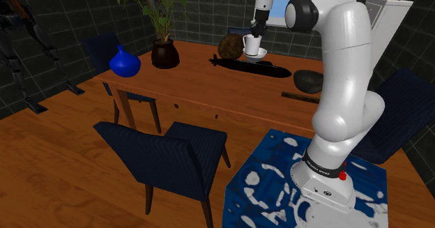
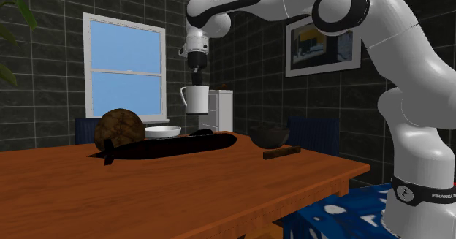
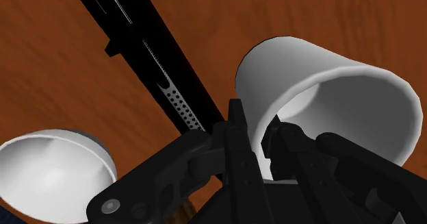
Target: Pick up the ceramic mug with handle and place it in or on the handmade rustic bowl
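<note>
1. We see the tool clamped on the rim of the white mug, one finger inside and one outside.
2. The mug hangs under the tool, clear of the counter.
3. A white bowl sits below the tool and just to one side.
4. A dark bowl stands well apart from the tool.

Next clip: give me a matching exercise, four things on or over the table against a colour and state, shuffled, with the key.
Things:
1. mug
2. vase
3. toy submarine
4. ball

Descriptions:
A. brown, resting on the table
B. black, lying flat on the table
C. white, held above the table by the gripper
D. blue, beside the potted plant

Pairs: 1-C, 2-D, 3-B, 4-A
</note>
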Controlling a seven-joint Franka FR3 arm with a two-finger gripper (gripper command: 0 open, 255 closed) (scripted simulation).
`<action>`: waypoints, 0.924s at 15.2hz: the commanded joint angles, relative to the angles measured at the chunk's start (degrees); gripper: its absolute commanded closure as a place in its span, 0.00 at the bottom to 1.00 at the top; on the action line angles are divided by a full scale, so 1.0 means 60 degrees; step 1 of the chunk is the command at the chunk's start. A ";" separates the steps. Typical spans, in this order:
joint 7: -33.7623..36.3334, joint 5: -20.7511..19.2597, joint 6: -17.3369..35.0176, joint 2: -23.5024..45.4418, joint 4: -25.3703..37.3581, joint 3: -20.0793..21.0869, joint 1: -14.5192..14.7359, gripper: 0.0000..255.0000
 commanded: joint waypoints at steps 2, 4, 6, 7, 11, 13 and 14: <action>-0.0459 -0.0277 0.0364 -0.0829 -0.1186 -0.0225 -0.0028 1.00; -0.0743 -0.0460 0.0538 -0.1311 -0.1831 -0.0371 -0.0081 1.00; -0.1026 -0.0640 0.0675 -0.1750 -0.2392 -0.0516 -0.0160 1.00; -0.1168 -0.0729 0.0732 -0.1955 -0.2645 -0.0589 -0.0209 1.00; -0.1754 -0.1070 0.0894 -0.2683 -0.3494 -0.0889 -0.0452 1.00; -0.2060 -0.1230 0.0941 -0.2994 -0.3830 -0.1046 -0.0600 1.00; -0.2217 -0.1306 0.0957 -0.3135 -0.3978 -0.1127 -0.0679 1.00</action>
